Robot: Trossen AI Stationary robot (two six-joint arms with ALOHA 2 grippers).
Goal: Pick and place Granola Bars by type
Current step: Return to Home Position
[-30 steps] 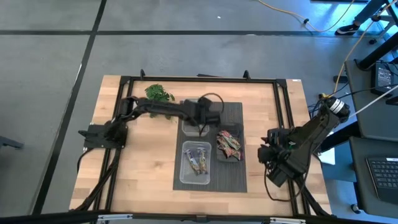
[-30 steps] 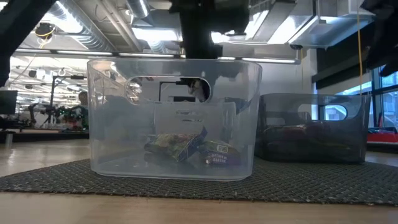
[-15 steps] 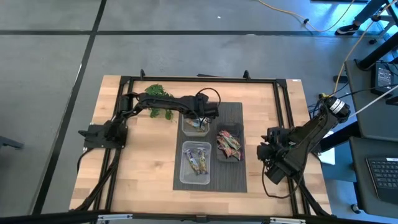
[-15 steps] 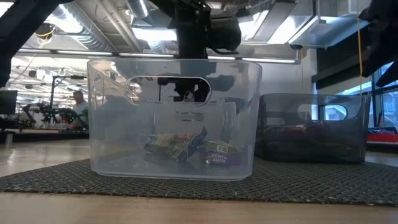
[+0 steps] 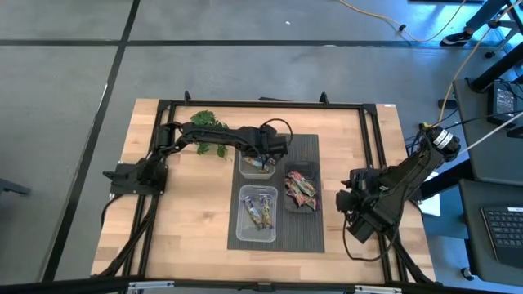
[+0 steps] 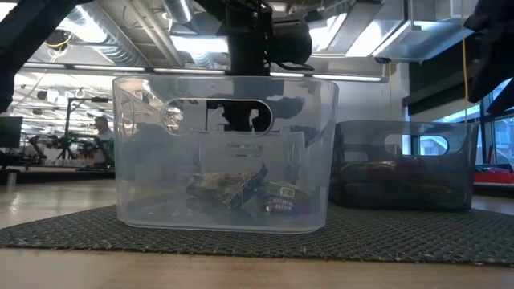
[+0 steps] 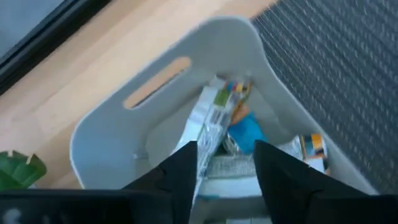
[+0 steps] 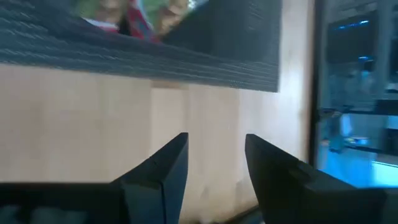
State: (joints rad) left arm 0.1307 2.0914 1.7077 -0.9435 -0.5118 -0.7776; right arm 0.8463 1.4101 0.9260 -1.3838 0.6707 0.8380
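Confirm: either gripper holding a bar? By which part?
Nothing held. Left gripper open, empty above the far tub; right gripper open, empty over the wooden table.

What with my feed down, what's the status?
Left gripper open over gray tub. Right gripper open, empty, right of mat. Granola bars all binned. No obstruction seen.

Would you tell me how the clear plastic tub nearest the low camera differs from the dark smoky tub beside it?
The clear plastic tub is colourless; the dark smoky tub is tinted grey. The clear tub holds bluish and silvery wrapped bars; the dark tub holds red and green wrapped bars. Both stand upright on the black woven mat.
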